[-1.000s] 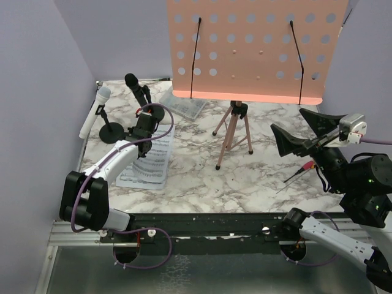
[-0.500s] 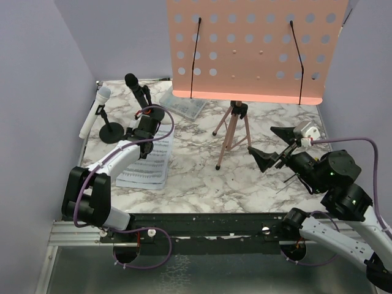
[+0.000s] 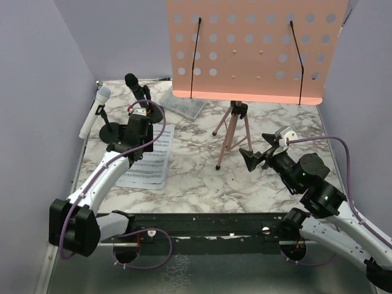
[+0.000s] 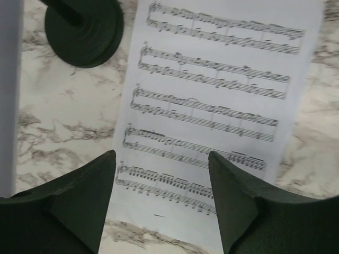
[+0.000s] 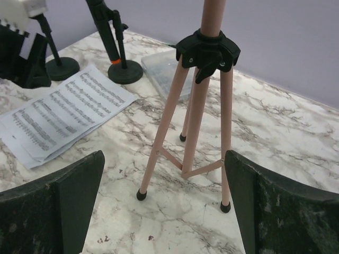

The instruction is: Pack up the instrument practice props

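Observation:
The pink perforated board (image 3: 248,49) stands on thin pink tripod legs (image 3: 233,131) (image 5: 196,111) at the back centre. White sheet-music pages (image 3: 150,159) (image 4: 212,95) (image 5: 58,114) lie flat on the marble table. A black microphone (image 3: 136,87) and a white microphone (image 3: 97,110) sit in round-based holders (image 5: 125,71) (image 4: 85,32) at the back left. My left gripper (image 3: 136,138) (image 4: 161,156) hovers open over the pages, holding nothing. My right gripper (image 3: 257,149) (image 5: 164,156) is open wide, facing the tripod legs from the right and apart from them.
A clear plastic case (image 3: 187,107) (image 5: 164,66) lies behind the pages, under the board's left edge. Lilac walls (image 3: 43,92) close in the left, back and right. The black rail (image 3: 202,223) carrying the arm bases runs along the near edge.
My left gripper has opened and risen slightly, still above the pages. The right arm has dropped and swung left toward the tripod, its jaws still wide.

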`<act>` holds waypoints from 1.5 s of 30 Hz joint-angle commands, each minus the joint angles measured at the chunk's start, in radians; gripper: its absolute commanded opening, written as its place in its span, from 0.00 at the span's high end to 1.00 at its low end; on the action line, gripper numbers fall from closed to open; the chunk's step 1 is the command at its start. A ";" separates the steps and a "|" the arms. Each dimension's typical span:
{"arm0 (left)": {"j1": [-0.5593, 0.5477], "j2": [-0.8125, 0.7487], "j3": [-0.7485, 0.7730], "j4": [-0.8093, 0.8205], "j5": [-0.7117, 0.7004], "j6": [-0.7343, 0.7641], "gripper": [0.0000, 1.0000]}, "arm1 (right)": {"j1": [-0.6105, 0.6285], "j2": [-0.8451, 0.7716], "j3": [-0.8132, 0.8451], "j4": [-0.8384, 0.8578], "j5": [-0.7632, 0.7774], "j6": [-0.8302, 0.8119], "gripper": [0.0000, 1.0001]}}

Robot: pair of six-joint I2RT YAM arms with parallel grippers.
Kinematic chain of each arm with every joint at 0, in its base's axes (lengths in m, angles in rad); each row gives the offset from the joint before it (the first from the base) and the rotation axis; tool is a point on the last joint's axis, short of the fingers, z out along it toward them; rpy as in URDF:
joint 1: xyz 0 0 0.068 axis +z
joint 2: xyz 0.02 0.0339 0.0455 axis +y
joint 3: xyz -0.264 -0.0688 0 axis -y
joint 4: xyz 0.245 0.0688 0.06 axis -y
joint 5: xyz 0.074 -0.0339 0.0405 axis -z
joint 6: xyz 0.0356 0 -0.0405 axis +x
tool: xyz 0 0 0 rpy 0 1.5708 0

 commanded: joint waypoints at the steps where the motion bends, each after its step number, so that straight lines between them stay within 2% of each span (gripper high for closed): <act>1: -0.009 -0.124 -0.027 0.054 0.284 -0.077 0.24 | 0.004 0.002 -0.071 0.222 0.099 0.027 0.00; 5: -0.015 -0.230 -0.095 0.199 0.460 -0.123 0.18 | 0.003 0.017 -0.164 0.450 0.144 -0.005 0.00; 8: -0.028 -0.300 -0.166 0.363 0.575 -0.184 0.17 | 0.003 0.076 -0.174 0.538 0.175 -0.018 0.00; 12: -0.065 -0.365 -0.253 0.588 0.637 -0.250 0.16 | -0.004 0.175 -0.144 0.582 0.176 0.019 0.01; 16: -0.125 -0.383 -0.292 0.750 0.641 -0.253 0.16 | -0.032 0.225 -0.170 0.692 0.132 0.050 0.09; 20: -0.196 -0.357 -0.282 0.824 0.616 -0.247 0.16 | -0.091 0.238 -0.210 0.782 0.104 0.056 0.14; 29: -0.304 -0.256 -0.217 0.920 0.574 -0.247 0.16 | -0.290 0.267 -0.225 0.832 -0.165 0.049 0.21; 36: -0.337 -0.158 -0.168 1.030 0.593 -0.243 0.16 | -0.325 0.340 -0.155 0.792 -0.318 0.020 0.31; 45: -0.375 -0.084 -0.112 1.089 0.592 -0.219 0.16 | -0.327 0.393 -0.130 0.796 -0.361 -0.018 0.36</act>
